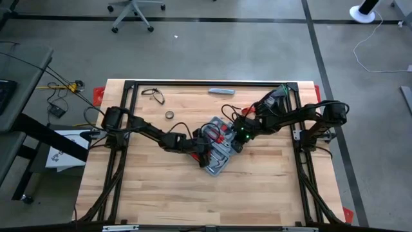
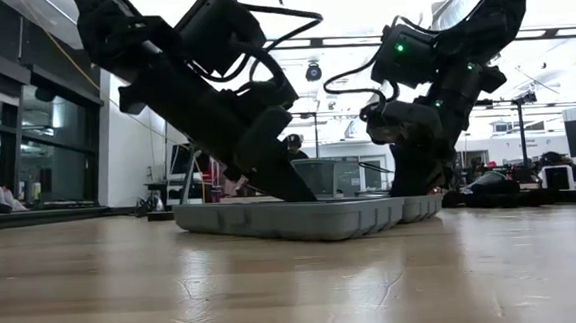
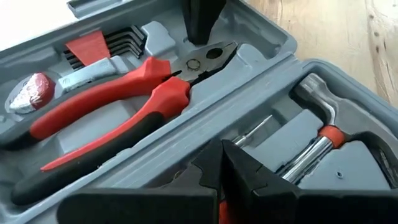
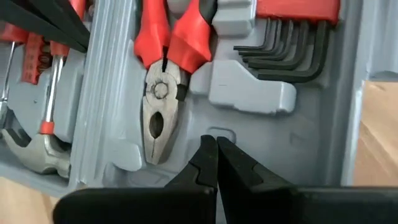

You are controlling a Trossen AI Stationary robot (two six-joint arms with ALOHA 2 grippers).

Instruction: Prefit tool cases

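Observation:
The blue-grey tool case (image 1: 217,147) lies open in the middle of the table, both halves flat on the wood (image 2: 302,219). One half holds red-handled pliers (image 3: 124,106) and hex keys (image 4: 280,46). The other holds a hammer (image 3: 323,134). My left gripper (image 3: 227,163) is shut and slants down over the hammer half (image 1: 206,149). My right gripper (image 4: 216,152) is shut with its tips at the pliers half, just beyond the pliers' nose (image 1: 233,136). My left gripper points its shut fingertips (image 3: 239,162) down into the hammer half, over a slot with a metal shaft (image 3: 261,134). The fingers hide the spot, so I cannot tell whether they touch. My right gripper sets its shut fingertips (image 4: 208,149) on the moulded tray floor (image 4: 214,132) just past the pliers' nose (image 4: 158,118). It comes from above, slanting from the table's right. The case stays flat on the table.
A slim grey bar (image 1: 221,91) lies by the far edge, a black looped thing (image 1: 153,95) at the far left and a small ring (image 1: 169,115) near it. Bare wood (image 1: 193,200) stretches toward the near edge.

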